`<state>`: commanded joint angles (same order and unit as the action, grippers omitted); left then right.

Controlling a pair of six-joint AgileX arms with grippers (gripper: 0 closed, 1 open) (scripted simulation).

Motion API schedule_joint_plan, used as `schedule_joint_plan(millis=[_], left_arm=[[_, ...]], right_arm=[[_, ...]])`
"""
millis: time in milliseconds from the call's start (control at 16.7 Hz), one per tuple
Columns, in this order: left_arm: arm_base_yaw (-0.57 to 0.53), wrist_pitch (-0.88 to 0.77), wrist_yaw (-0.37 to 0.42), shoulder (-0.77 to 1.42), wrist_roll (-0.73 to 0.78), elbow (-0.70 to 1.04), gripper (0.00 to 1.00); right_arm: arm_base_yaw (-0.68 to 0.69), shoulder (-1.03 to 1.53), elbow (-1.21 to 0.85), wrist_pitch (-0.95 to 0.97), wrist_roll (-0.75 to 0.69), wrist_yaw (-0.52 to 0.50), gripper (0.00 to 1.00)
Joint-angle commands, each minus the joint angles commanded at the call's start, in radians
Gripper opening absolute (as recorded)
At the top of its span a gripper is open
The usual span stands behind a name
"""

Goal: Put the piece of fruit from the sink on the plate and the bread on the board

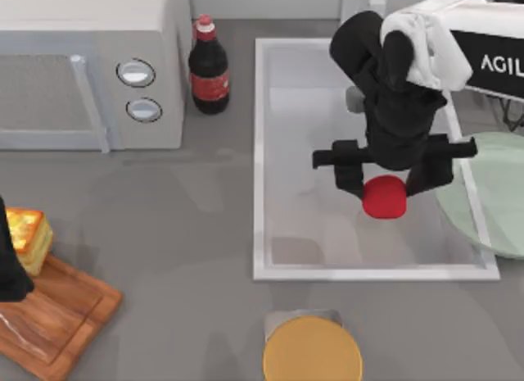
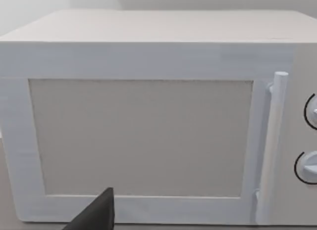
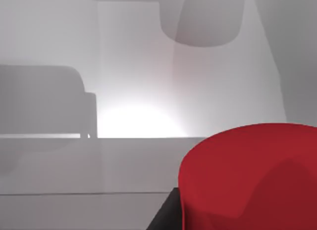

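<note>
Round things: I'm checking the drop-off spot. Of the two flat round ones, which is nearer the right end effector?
The pale green plate, at the sink's right rim beside the right end effector; the orange-yellow disc lies farther off.

My right end effector (image 1: 386, 178) covers the top of the red fruit (image 1: 385, 197). The picture edge crops the plate (image 1: 491, 192) beside it, and the bread (image 1: 29, 236) far opposite.

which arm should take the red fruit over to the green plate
Right. The right gripper already straddles the piece of fruit in the sink, with the plate just beside it.
</note>
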<state>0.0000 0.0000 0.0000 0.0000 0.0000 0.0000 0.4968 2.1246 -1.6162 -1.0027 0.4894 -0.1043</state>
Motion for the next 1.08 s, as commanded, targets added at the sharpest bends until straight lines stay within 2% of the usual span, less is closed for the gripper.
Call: schedule_joint_plan(millis=[360, 1080], left_arm=[[0.0, 0.0, 0.0, 0.0, 0.0, 0.0, 1.0], [0.0, 0.0, 0.0, 0.0, 0.0, 0.0, 1.0]], right_arm=[[-0.037, -0.023, -0.031, -0.022, -0.033, 0.009, 0.0], [-0.388, -0.067, -0.162, -0.269, -0.366, 0.091, 0.0]])
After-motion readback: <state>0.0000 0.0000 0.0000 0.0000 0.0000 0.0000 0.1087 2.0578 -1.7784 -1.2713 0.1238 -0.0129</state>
